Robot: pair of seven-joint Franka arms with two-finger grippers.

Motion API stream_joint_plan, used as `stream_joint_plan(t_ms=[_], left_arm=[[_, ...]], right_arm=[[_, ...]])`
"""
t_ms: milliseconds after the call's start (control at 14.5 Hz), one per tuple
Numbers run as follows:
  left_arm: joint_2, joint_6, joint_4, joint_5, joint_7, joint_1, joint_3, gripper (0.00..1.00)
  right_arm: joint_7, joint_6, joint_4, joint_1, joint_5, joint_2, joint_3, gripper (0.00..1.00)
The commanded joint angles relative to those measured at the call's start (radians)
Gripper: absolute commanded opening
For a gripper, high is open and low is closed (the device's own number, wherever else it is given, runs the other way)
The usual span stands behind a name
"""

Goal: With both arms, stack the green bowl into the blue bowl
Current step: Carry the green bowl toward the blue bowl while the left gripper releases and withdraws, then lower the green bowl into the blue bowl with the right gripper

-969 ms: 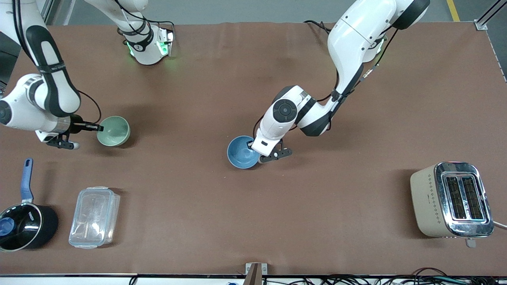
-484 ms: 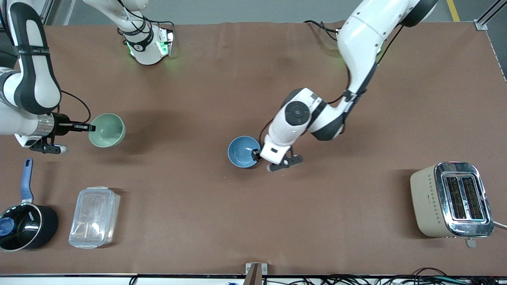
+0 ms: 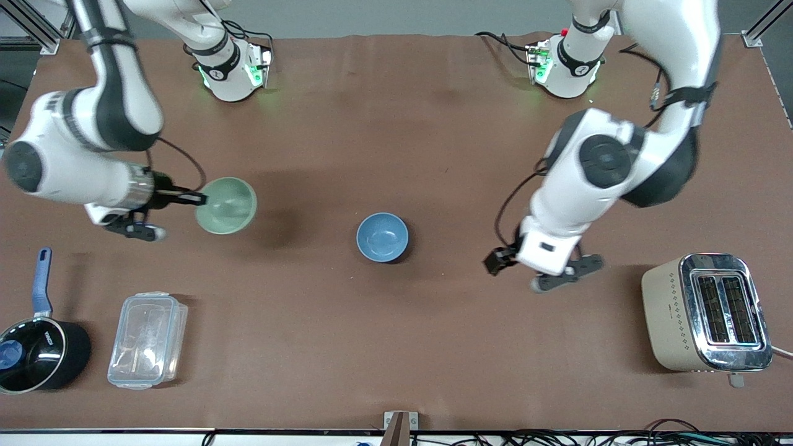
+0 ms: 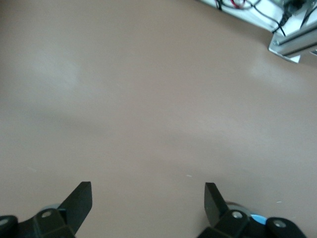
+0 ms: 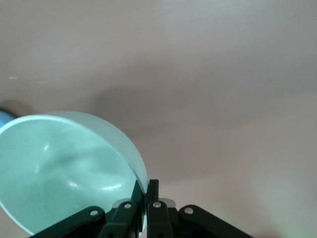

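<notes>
**Holding the green bowl aloft, blue bowl free on the table**

Pinching the green bowl [image 3: 226, 205] by its rim, the right gripper [image 3: 199, 199] has its fingers [image 5: 152, 194] pressed together on the thin wall, one inside and one outside. The bowl hangs clear of the table [image 3: 396, 322], its shadow on the brown surface beneath it, toward the right arm's end.

The left gripper [image 3: 505, 258] hangs over bare table with its fingers [image 4: 79, 199] spread wide and nothing between them. It is between the blue bowl [image 3: 382, 236] and the toaster [image 3: 706, 311], apart from both.

The blue bowl sits upright and alone near the table's middle, touched by neither arm. Open table lies between it and the green bowl.

A clear lidded container [image 3: 147, 339] and a black saucepan [image 3: 38, 350] with a blue handle stand toward the right arm's end, nearer the front camera than the green bowl. The toaster stands toward the left arm's end.
</notes>
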Motion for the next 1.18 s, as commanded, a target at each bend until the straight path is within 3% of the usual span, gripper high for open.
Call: stream_joint_plan(t_ms=[0, 415, 623, 761, 969, 1107], left_arm=[[-0.102, -0.106, -0.018, 0.013, 0.188, 0.106, -0.007, 1.0], [-0.272, -0.389, -0.021, 0.007, 0.489, 0.263, -0.007, 1.0], [-0.339, -0.451, -0.04, -0.016, 0.563, 0.295, -0.003, 1.0], [-0.412, -0.45, -0.104, -0.041, 0.586, 0.253, 0.065, 1.0], [-0.47, -0.451, -0.159, -0.071, 0.615, 0.113, 0.224, 1.0], [-0.472, -0.456, -0.159, -0.073, 0.637, 0.091, 0.255, 1.0]], right_arm=[[0.245, 0.013, 0.112, 0.174, 0.008, 0.075, -0.014, 0.05], [0.522, 0.136, 0.284, 0.359, 0.011, 0.27, -0.012, 0.05], [0.524, 0.195, 0.285, 0.391, 0.011, 0.308, -0.012, 0.06], [0.525, 0.241, 0.286, 0.414, 0.038, 0.34, -0.012, 0.06], [0.525, 0.304, 0.286, 0.434, 0.062, 0.376, -0.012, 0.06], [0.527, 0.318, 0.286, 0.44, 0.063, 0.383, -0.012, 0.06]])
